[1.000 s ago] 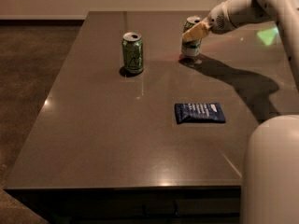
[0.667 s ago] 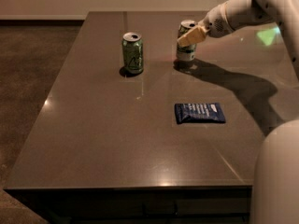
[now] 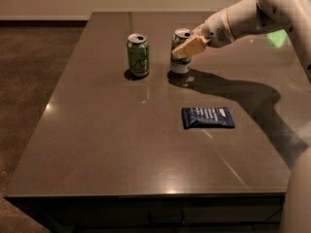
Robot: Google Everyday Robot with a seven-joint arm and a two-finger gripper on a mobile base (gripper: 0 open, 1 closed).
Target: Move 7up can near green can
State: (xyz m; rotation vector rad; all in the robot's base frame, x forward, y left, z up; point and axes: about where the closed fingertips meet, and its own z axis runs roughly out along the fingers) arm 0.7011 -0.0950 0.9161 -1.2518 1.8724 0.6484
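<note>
The green can stands upright on the dark table, left of centre at the back. The 7up can, pale with dark green markings and a silver top, stands just to its right, about a can's width away. My gripper reaches in from the right and is shut on the 7up can, with a cream finger across its upper front. The can's base is at or just above the table top; I cannot tell which.
A dark blue snack packet lies flat on the table, in front of and to the right of the cans. My white arm spans the back right. The table's left edge drops to brown carpet.
My gripper has carried the 7up can leftward across the table, closing most of the gap to the green can. The green can and the packet have not moved.
</note>
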